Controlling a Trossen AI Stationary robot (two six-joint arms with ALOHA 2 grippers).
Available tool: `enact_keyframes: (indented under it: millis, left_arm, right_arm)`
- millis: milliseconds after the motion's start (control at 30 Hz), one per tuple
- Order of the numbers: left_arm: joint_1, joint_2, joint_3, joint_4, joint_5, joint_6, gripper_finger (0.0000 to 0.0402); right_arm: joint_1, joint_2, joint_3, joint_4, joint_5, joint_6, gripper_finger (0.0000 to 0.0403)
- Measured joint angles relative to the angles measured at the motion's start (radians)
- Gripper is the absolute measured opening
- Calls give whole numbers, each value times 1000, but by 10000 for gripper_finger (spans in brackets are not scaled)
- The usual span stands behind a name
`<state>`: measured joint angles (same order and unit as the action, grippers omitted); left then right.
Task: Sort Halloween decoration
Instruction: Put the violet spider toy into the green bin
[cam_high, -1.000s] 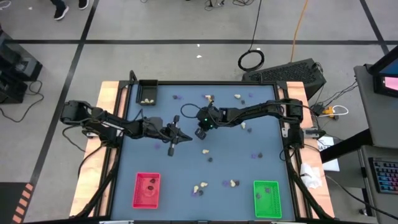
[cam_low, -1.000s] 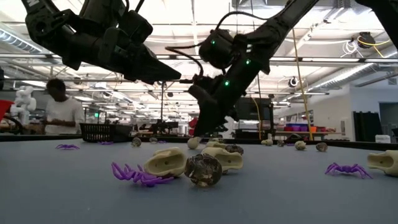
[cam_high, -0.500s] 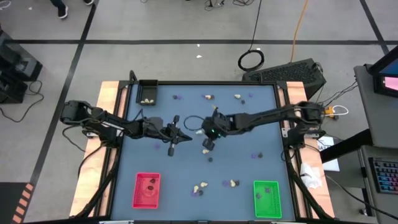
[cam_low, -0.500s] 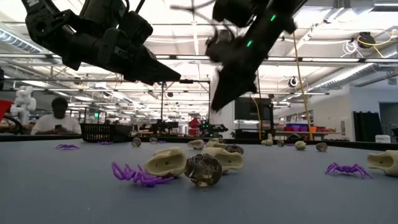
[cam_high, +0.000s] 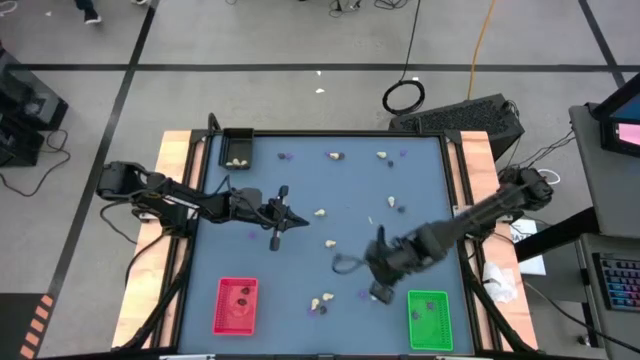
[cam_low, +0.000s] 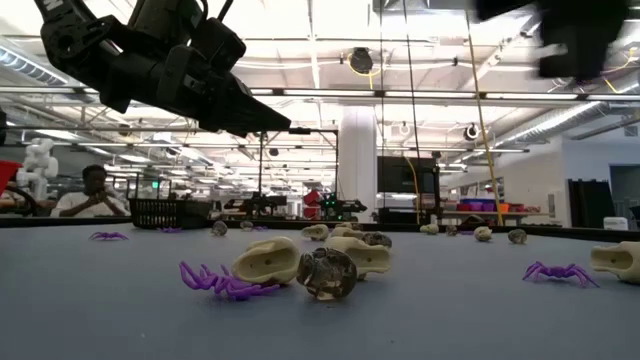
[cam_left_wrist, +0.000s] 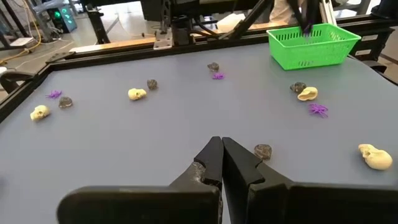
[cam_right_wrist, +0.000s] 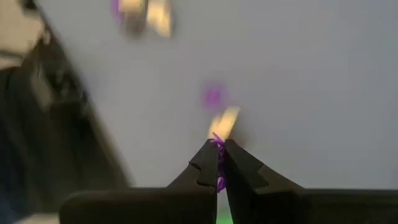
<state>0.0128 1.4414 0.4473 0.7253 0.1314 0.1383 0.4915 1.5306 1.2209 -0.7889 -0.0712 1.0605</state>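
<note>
The table (cam_high: 300, 250) is a wide grey-blue sheet with wooden edges, and my two arms reach in over it from either side. Three trays sit on it: a green tray (cam_high: 429, 318) at the near right corner, a red tray (cam_high: 236, 305) at the near left, and a black tray (cam_high: 236, 148) at the far left corner. What lies inside them is too small for me to sort out from above, apart from a few pale lumps in the black one.

My right pincer (cam_high: 379, 292) is over the near part of the table, just beside the green tray. Its fingers are pressed together on a purple spider (cam_right_wrist: 217, 163), of which only thin slivers show between the tips. In the low view that arm is a dark blur cut off by the upper edge.

My left pincer (cam_high: 275, 240) hangs above the middle left, closed on nothing.

The rest of the decorations are scattered: cream skulls (cam_left_wrist: 375, 155), dark lumps (cam_left_wrist: 263, 150) and other purple spiders (cam_low: 223, 282) lie apart across the surface, with a small cluster (cam_low: 300, 265) near the front edge.
</note>
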Motion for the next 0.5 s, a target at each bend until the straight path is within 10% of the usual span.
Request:
enact_keyframes:
  millis: [500]
  left_arm:
    - [0,0,0,-1,0,-2,5]
  right_arm:
    - [362,40,-50,-140,-115,535,1]
